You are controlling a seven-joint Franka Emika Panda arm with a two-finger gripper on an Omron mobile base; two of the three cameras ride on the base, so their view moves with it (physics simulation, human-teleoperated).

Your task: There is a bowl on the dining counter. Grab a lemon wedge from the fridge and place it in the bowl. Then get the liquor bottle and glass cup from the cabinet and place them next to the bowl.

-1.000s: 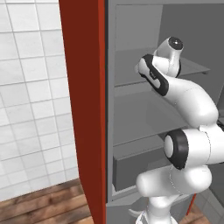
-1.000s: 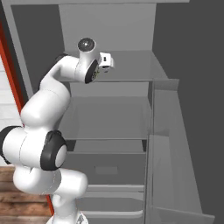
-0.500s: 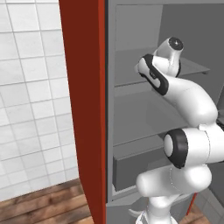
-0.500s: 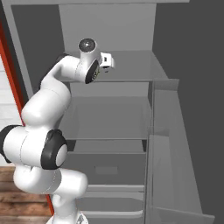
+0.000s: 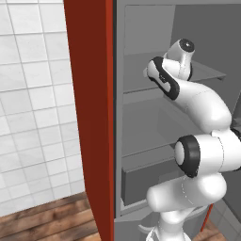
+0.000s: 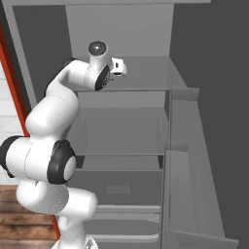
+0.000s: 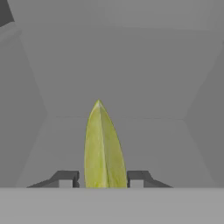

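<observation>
Reaching into the open fridge (image 6: 121,121), the gripper (image 7: 101,179) sat at an upper shelf (image 6: 141,80) with the lemon wedge (image 7: 103,148) upright between its fingertips (image 7: 65,178) — both close beside it, firm contact not discernible. The step in hand was the pick. Next, judged: confirm the grip, lift, withdraw clear of the shelf. Red panel (image 5: 89,117) and white tiled wall (image 5: 33,94) flanked the fridge.
</observation>
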